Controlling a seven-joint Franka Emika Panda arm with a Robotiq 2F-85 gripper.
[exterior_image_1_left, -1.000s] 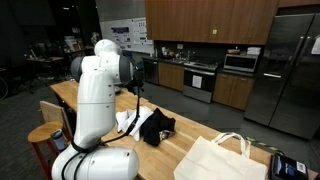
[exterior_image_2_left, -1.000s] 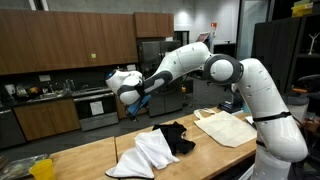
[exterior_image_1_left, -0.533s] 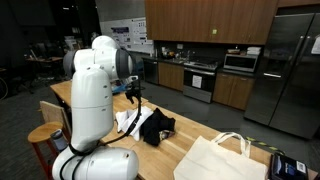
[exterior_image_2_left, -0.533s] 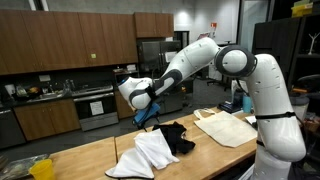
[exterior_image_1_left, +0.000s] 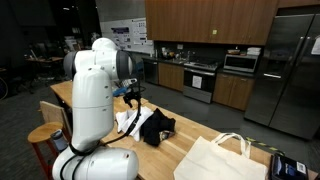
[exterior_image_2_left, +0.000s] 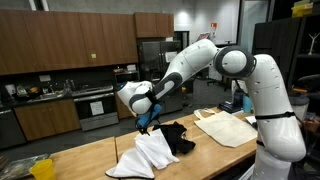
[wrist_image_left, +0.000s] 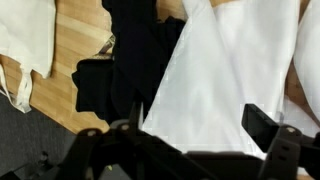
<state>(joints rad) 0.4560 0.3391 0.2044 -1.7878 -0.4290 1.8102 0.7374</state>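
A white cloth (exterior_image_2_left: 145, 157) and a black cloth (exterior_image_2_left: 176, 136) lie side by side on a wooden table (exterior_image_2_left: 90, 158). They also show in an exterior view as the white cloth (exterior_image_1_left: 128, 122) and black cloth (exterior_image_1_left: 156, 126). My gripper (exterior_image_2_left: 144, 123) hangs open and empty above the white cloth. In the wrist view the white cloth (wrist_image_left: 225, 75) fills the space between my open fingers (wrist_image_left: 200, 130), with the black cloth (wrist_image_left: 125, 70) beside it.
A cream tote bag (exterior_image_2_left: 228, 126) lies flat on the table past the black cloth; it shows in an exterior view (exterior_image_1_left: 220, 160) and in the wrist view (wrist_image_left: 25, 40). A yellow object (exterior_image_2_left: 40, 168) sits at the table's near corner. Kitchen cabinets and a steel fridge (exterior_image_1_left: 290, 70) stand behind.
My arm has come down a little toward the white cloth. The cloths have not moved.
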